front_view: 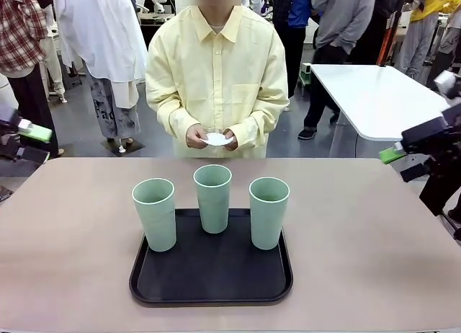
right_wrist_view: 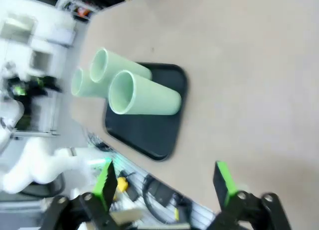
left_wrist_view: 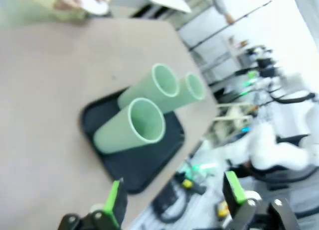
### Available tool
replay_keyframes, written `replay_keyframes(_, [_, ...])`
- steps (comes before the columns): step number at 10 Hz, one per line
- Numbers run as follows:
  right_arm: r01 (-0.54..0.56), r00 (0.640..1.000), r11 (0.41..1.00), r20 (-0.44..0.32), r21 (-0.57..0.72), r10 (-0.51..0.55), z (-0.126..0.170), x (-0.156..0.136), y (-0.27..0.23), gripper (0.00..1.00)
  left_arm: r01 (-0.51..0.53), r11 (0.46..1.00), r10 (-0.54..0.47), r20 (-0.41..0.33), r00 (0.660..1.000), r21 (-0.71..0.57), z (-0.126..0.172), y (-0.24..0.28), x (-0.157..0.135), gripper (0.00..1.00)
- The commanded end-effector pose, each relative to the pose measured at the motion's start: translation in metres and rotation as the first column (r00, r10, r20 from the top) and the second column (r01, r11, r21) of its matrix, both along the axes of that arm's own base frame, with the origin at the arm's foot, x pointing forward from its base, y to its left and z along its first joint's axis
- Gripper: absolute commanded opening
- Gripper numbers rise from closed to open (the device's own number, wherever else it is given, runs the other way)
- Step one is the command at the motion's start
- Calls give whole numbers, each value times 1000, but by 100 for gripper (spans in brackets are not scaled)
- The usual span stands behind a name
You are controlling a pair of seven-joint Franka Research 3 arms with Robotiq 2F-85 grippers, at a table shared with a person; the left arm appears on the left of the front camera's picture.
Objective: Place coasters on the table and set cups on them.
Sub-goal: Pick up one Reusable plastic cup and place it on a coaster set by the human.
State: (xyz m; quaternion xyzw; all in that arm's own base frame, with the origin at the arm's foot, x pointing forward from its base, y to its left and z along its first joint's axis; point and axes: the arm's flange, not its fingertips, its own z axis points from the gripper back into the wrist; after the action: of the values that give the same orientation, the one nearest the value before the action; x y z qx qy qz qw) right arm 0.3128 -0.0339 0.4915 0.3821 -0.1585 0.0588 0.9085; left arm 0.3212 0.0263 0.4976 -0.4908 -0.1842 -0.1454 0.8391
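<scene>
Three mint-green cups [front_view: 154, 212] [front_view: 213, 196] [front_view: 268, 211] stand upright on a black tray [front_view: 211, 278] on the beige table [front_view: 360, 239]. Across the table a person holds white coasters [front_view: 217, 139] in both hands at waist height, off the tabletop. My left gripper [front_view: 32, 142] hangs open at the table's left edge, empty. My right gripper [front_view: 402, 163] hangs open at the right edge, also empty. In the left wrist view the open gripper [left_wrist_view: 174, 197] looks over the cups [left_wrist_view: 132, 126] and the coasters [left_wrist_view: 94, 6]. In the right wrist view the open gripper [right_wrist_view: 164, 185] is clear of the cups [right_wrist_view: 142, 96].
A white glossy table [front_view: 378, 95] stands behind on the right. Several people stand in the background. Bare tabletop lies left, right and in front of the tray [right_wrist_view: 149, 133].
</scene>
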Motion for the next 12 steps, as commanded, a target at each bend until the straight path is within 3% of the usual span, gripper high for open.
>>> replay_keyframes(1, [21, 997, 996, -75, 83, -15, -13, 4, -22, 100, -5, 1000, 1, -145, 989, -26, -26, 29, 20, 100])
replay_keyframes(4, [85, 992, 983, -101, 163, -70, -27, -5, -63, 100, -108, 992, 86, -273, 958, -69, -57, 58, 28, 100])
replay_keyframes(7, [112, 989, 972, -116, 204, -90, -34, -21, -92, 100, -184, 975, 139, -298, 944, -127, -71, 58, 16, 100])
replay_keyframes(10, [89, 991, 972, -122, 218, -63, -29, -26, -89, 100, -220, 972, 187, -294, 937, -84, -59, 50, 10, 100])
replay_keyframes(12, [133, 984, 974, -141, 182, -108, -35, -30, -97, 100, -195, 975, 152, -318, 936, -109, -71, 62, 20, 100])
